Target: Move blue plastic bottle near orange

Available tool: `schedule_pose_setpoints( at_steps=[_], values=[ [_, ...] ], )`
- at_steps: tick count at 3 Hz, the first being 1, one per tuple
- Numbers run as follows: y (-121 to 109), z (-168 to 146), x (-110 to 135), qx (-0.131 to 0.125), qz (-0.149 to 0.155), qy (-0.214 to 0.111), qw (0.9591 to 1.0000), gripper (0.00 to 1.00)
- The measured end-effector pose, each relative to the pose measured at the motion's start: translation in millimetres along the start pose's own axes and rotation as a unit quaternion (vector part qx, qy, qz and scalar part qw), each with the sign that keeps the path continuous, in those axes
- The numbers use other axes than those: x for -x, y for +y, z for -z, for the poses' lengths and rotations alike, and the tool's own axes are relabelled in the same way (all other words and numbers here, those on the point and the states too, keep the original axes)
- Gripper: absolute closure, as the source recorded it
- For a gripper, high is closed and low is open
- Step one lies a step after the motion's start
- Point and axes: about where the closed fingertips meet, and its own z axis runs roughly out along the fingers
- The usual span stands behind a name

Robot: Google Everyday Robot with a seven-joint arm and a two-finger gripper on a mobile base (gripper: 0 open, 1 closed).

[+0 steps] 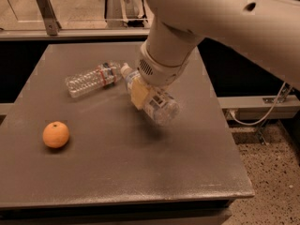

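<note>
The blue plastic bottle (164, 109) is held in my gripper (143, 97), tilted, with its white cap (125, 70) pointing up and left, just above the middle of the dark table (117, 172). The gripper is shut on it, and a yellowish finger pad (138, 92) presses on its label. The arm comes down from the upper right and hides the bottle's far side. The orange (56, 134) rests on the table at the left, well apart from the bottle.
A slim clear ribbed bottle (91, 78) with a red-edged label lies on its side just left of the held bottle's cap. A metal rail (70, 32) runs behind the table. A white cable (262, 114) hangs over the speckled floor past the table's right edge.
</note>
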Motion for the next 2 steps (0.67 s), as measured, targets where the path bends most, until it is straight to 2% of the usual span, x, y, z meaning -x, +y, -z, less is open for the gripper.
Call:
schedule_pose_setpoints(
  at_steps=[1,2],
  values=[
    [47.9,-34.0,-28.3,0.048,0.032,0.041,0.9975,1.0],
    [91.5,-60.5,-39.2,0.103,0.057,0.068,0.9907,1.0]
  ],
)
